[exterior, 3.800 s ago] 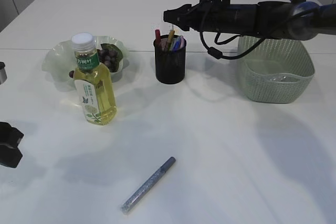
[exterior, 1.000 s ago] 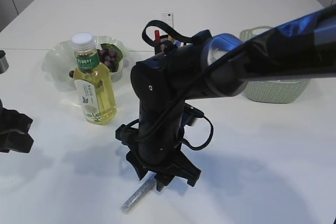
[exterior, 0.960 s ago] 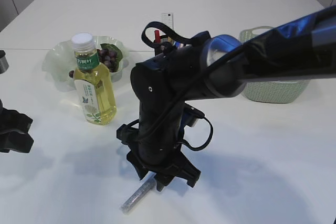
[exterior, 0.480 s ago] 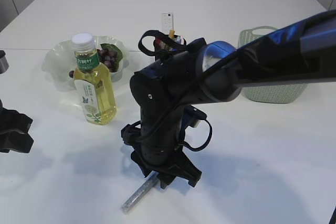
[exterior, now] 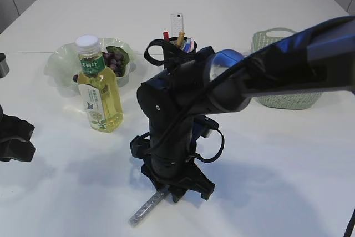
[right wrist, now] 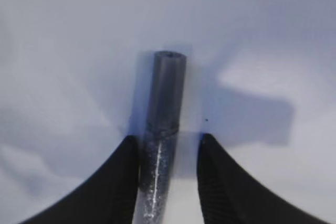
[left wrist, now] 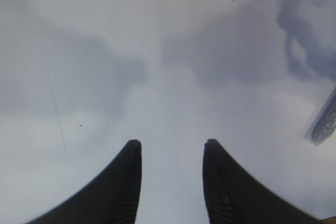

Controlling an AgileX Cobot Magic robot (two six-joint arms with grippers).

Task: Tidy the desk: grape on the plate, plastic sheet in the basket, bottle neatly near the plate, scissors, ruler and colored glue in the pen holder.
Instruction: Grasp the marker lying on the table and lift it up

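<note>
**Right arm straddles the glue pen, last item for the holder**

The right gripper (right wrist: 167,145) is down at the lower middle of the frame, its jaws parted with the glitter glue pen (exterior: 145,208) lying between them on the tabletop (exterior: 288,159). The pen touches one jaw, a gap remains at the other, so nothing is clamped yet. Straddling it across its length lets a squeeze catch the round barrel squarely.

The left gripper (left wrist: 171,153) waits at the left edge, jaws apart and empty, clear of the work.

The pen holder (exterior: 180,45) at upper middle already carries the ruler (exterior: 176,24). The bottle (exterior: 99,90) stands just in front of the plate (exterior: 58,65) with its grapes (exterior: 113,59).
</note>
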